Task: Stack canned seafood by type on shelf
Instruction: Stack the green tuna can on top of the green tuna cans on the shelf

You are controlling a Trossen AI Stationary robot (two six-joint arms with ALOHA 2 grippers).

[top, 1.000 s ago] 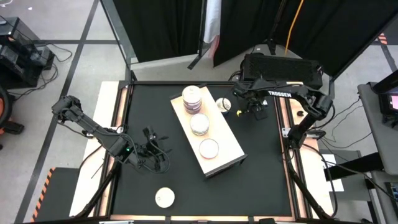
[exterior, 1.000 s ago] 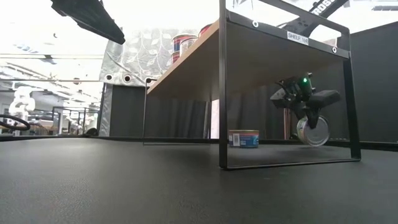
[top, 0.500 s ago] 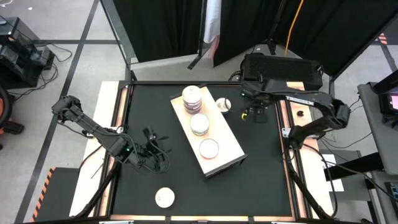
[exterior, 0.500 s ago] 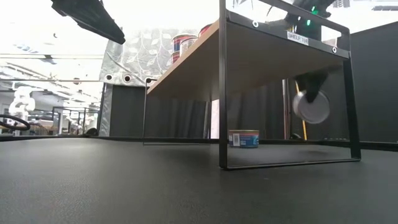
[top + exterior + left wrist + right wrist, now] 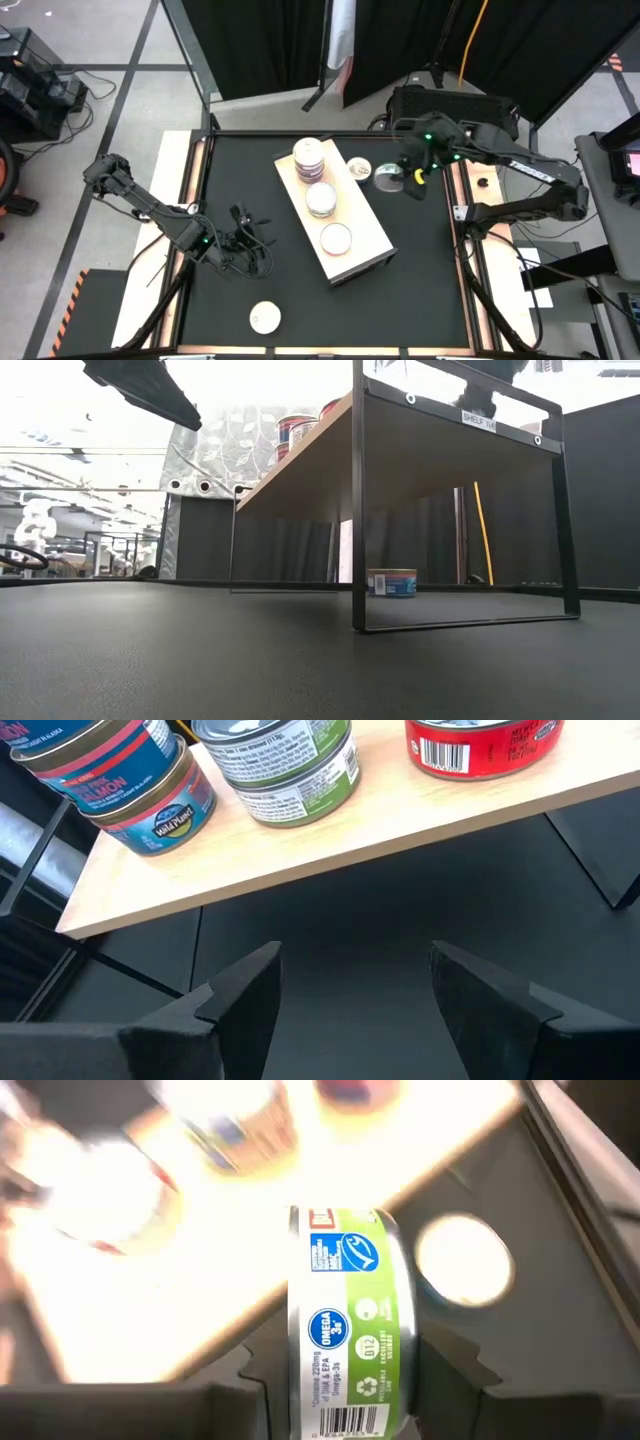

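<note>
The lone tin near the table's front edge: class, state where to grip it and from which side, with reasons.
Grip the lone tin across its round side wall, coming straight down from above: it lies flat, lid up, alone on the table.

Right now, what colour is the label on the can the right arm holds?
Green, with blue logos, on the can; clearest in the right wrist view.
</note>
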